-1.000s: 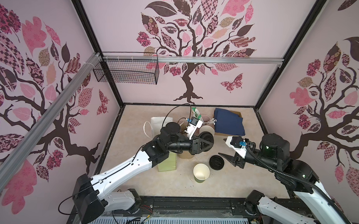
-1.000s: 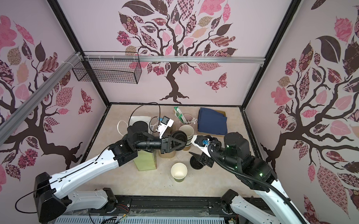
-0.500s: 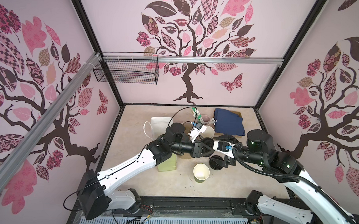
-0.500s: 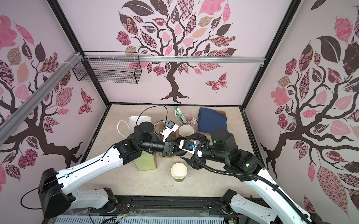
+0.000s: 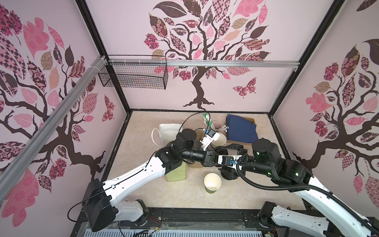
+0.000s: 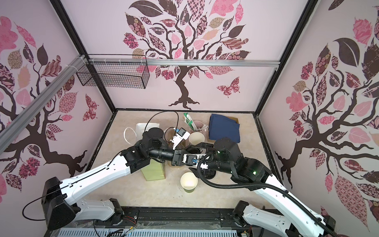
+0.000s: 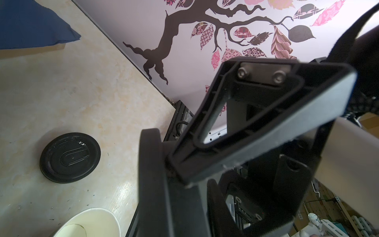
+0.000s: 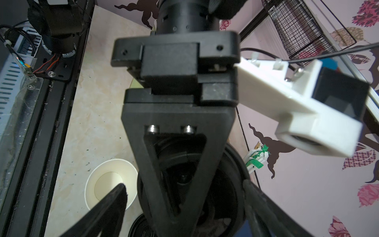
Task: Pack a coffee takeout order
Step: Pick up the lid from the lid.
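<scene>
**A:** What is being held by the left hand (image 8: 178, 213)?

**B:** A black lid (image 8: 226, 182) is being gripped at its rim between jaws that are only narrowly parted. It is being held in the air above the middle of the bench (image 5: 181, 199), with its face turned toward the right hand (image 8: 183, 184).

**A:** Is anything being gripped by the right hand?

**B:** Nothing. Its fingers (image 8: 114, 205) are being held wide apart, one on each side of the lid. Whether the lid is being touched by them cannot be told.

**A:** Where are the order's things being found?

**B:** The olive-green cup (image 5: 212, 183) is standing upright and lidless near the middle of the front edge, apart from both hands. The pale green paper bag (image 5: 175, 174) is standing between the cup and the left edge, and is being partly covered by the left arm (image 5: 138, 178). The navy napkin (image 5: 240, 129) is lying toward the back right corner. A tan shape (image 5: 196, 165) below the meeting hands is probably the carrier, though most of it is being hidden.

**A:** And what else?

**B:** A stack of lidless cups (image 5: 219, 140) is standing just beside the napkin. A loose lid (image 7: 69, 157) is lying flat on the bench near the cup.
</scene>
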Available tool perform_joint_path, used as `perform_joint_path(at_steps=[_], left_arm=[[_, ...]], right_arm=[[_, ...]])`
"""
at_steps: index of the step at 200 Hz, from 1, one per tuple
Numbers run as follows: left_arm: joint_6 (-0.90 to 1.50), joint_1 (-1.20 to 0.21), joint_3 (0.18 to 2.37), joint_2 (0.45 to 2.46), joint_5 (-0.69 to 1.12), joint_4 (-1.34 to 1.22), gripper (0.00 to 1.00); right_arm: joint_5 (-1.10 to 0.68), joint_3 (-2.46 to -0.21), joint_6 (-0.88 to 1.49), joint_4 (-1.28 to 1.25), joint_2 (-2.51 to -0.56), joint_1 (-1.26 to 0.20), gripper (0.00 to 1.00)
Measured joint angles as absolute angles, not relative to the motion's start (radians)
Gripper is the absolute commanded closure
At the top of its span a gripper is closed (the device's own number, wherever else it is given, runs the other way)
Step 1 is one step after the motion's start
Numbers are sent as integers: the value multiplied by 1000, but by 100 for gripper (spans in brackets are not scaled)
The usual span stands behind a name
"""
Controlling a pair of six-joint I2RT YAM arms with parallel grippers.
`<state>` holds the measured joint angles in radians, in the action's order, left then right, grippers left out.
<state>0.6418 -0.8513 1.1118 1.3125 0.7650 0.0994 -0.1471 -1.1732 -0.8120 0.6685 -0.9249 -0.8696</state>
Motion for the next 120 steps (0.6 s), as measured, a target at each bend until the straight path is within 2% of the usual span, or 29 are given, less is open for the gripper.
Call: perform_joint_path(at_steps=[79,120], left_arm=[[628,-853,1119,1324,772,130,82],[624,-854,1129,1325,770,137,82]], right_arm=[[-85,-1151,-854,659,-926,-890,18],[-70,-1151,-861,646,-925,-894,18]])
